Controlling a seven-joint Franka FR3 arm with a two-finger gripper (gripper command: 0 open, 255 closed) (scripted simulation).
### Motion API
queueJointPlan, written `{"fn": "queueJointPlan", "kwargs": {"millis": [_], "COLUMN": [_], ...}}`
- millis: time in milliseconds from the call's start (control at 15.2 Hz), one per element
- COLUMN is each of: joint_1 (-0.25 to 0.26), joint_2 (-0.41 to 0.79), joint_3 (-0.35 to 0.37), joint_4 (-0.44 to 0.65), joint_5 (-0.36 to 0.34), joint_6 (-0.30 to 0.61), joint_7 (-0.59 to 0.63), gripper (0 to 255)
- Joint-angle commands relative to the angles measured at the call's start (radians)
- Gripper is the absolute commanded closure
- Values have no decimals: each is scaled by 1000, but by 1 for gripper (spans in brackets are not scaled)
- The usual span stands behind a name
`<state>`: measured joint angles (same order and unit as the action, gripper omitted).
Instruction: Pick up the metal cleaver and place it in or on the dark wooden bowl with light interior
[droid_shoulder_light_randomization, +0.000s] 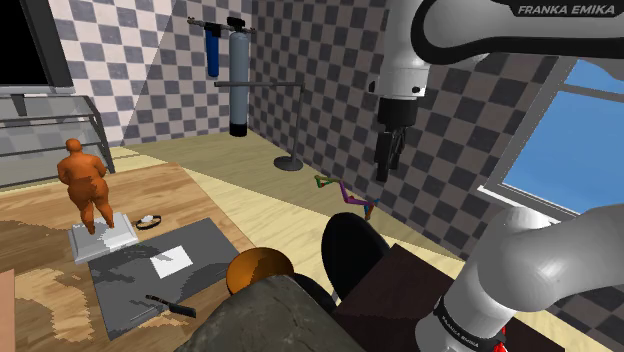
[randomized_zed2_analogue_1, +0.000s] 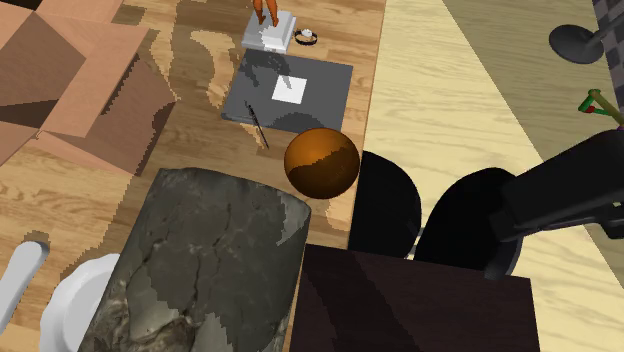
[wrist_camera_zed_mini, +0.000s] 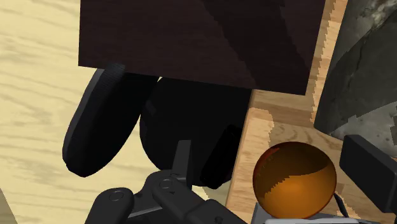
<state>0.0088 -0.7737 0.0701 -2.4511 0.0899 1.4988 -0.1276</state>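
A room in a home: checkered wallpaper (droid_shoulder_light_randomization: 310, 60), a pale plank floor (droid_shoulder_light_randomization: 250, 180) and a window (droid_shoulder_light_randomization: 565, 130) onto blue sky. A flat screen (droid_shoulder_light_randomization: 25, 40) sits on a glass stand (droid_shoulder_light_randomization: 50, 135), and an orange figurine (droid_shoulder_light_randomization: 85, 185) stands near the wooden desk's (droid_shoulder_light_randomization: 40, 265) far edge

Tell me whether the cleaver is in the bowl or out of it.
Out. The cleaver lies flat on the grey mat, beside the brown bowl and not touching it.
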Motion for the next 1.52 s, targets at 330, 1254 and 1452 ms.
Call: {"fn": "queueJointPlan", "kwargs": {"millis": [330,1254,1452], "joint_1": [36,99,104], "joint_2": [93,520,632], "joint_3": [68,261,297], "joint_4": [-52,-12,31], "joint_5": [42,49,9], "joint_6": [181,667,753], "joint_7": [24,121,161], "gripper": [0,0,0]}}
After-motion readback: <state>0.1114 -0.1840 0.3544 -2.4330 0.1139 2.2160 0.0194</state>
